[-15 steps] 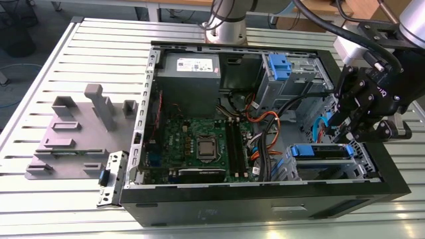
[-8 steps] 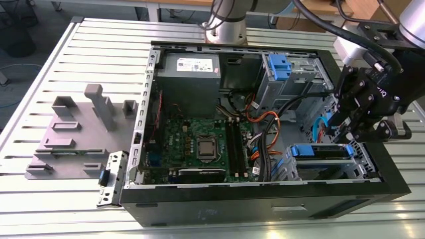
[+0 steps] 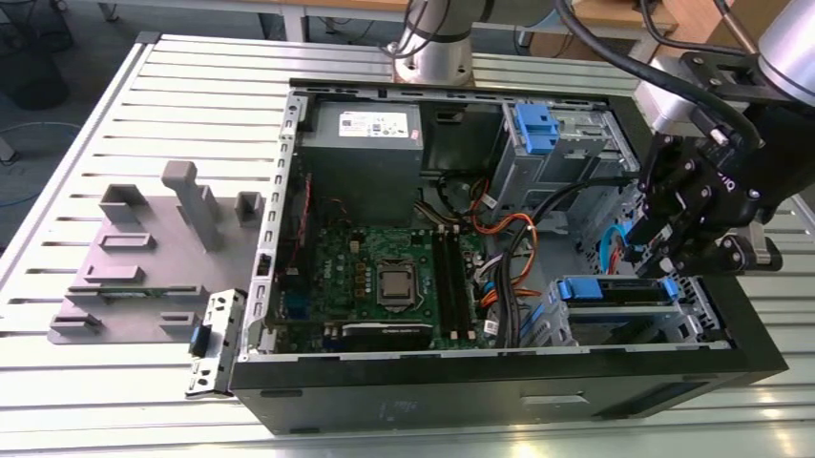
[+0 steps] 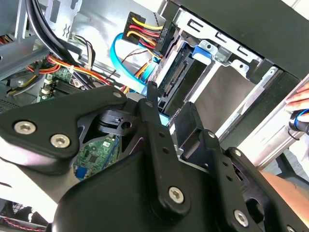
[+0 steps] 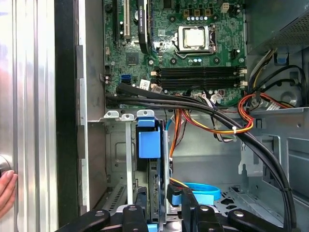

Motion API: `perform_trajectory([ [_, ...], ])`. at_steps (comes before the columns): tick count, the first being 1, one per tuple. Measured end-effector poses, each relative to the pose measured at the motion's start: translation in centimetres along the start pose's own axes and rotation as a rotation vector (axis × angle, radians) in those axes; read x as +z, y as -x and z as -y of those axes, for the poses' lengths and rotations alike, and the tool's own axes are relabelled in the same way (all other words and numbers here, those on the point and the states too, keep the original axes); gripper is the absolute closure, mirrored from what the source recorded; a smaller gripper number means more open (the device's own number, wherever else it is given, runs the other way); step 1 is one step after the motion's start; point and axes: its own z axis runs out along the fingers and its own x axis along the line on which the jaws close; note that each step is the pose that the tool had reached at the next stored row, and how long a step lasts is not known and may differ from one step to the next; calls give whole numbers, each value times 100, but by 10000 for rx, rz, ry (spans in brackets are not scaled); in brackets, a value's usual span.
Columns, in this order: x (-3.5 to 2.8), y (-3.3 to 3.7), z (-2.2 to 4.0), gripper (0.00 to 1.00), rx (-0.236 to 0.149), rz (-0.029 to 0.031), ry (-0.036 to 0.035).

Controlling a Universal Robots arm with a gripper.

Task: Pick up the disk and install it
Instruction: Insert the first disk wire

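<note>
**Blue-handled disk (image 3: 627, 292) in the cage (image 3: 637, 329), fingers astride it**

Silver with blue trim, the disk lies in the cage at the corner of the open case (image 3: 510, 396), on the exterior view's right. Its blue handle (image 3: 579, 288) faces the motherboard (image 3: 382, 277). Its other end reaches under the gripper (image 3: 666, 275), which hangs over the cage from above.

In the first wrist view the disk (image 5: 155, 176) stands on edge in a slot of the cage. The handle (image 5: 148, 141) is at the end far from the camera, and the near end runs in between the two black fingers (image 5: 141, 205). The fingers stand apart, one on each side of the disk. Whether their pads touch its sides I cannot tell. A blue cable (image 5: 203, 191) curls on the case floor just beside one finger. Black cables (image 5: 193, 104) and orange and yellow wires (image 5: 217, 126) cross above the cage, between it and the motherboard.

In the second wrist view the fingertips (image 4: 152, 99) sit at the disk's connector end (image 4: 176, 79). A black plug (image 4: 145, 29) with yellow, red and black wires hangs near that end.

A hand (image 5: 7, 191) lies on the table (image 3: 128, 401) just outside the case wall. A grey fixture (image 3: 140, 267) stands on the table beside the case, on the exterior view's left. The power supply (image 3: 363, 143) fills the case's far corner on that side.
</note>
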Motion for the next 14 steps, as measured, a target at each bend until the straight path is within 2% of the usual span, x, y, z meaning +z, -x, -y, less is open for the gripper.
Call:
perform_trajectory([
  [14, 63, 0, 1, 58, 0, -8, 0],
])
